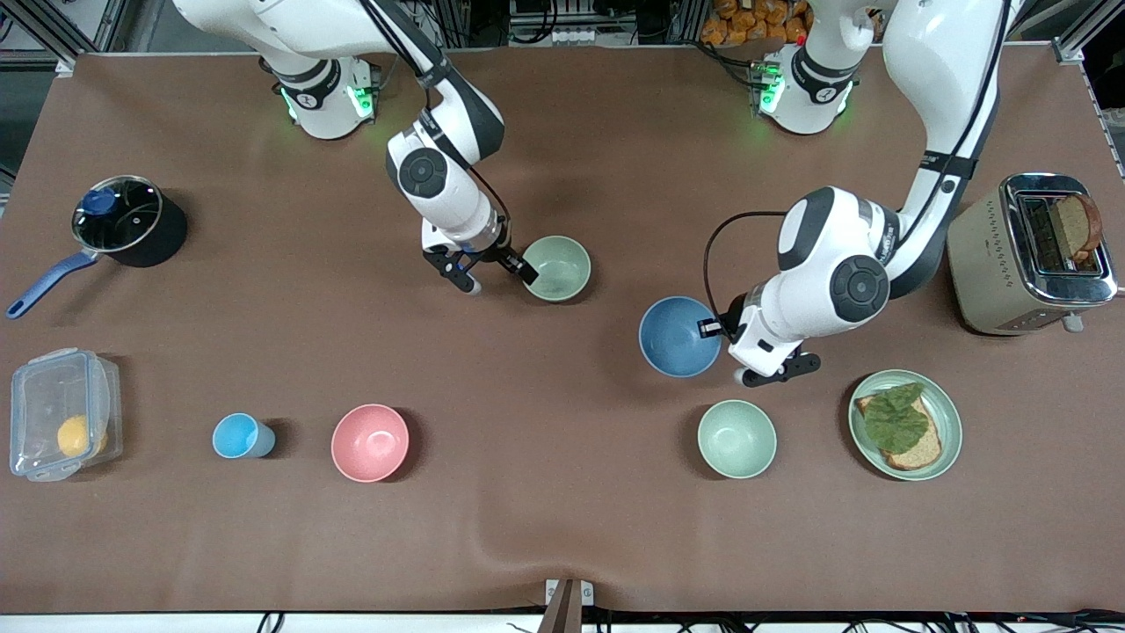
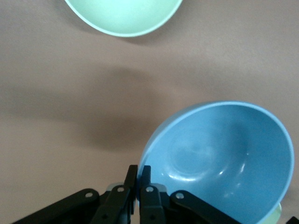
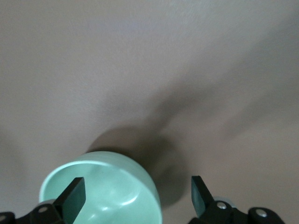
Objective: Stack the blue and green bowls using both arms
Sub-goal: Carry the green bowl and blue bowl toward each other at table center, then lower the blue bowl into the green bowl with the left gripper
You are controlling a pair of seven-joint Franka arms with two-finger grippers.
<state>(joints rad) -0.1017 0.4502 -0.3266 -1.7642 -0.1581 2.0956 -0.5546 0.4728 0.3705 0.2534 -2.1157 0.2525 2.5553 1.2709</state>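
Glossy, stiff and likely light, the blue bowl [image 1: 679, 336] at frame centre-right sits pinched by its thin rim in my left gripper [image 1: 714, 329], while my right gripper [image 1: 503, 271], upper centre, straddles the green bowl's [image 1: 557, 268] rim, unclenched.

no readable text anywhere, no labels or brand names on the bowls, cup, pot, toaster or plastic box, no numbers or signs on the robot arms or tabletop
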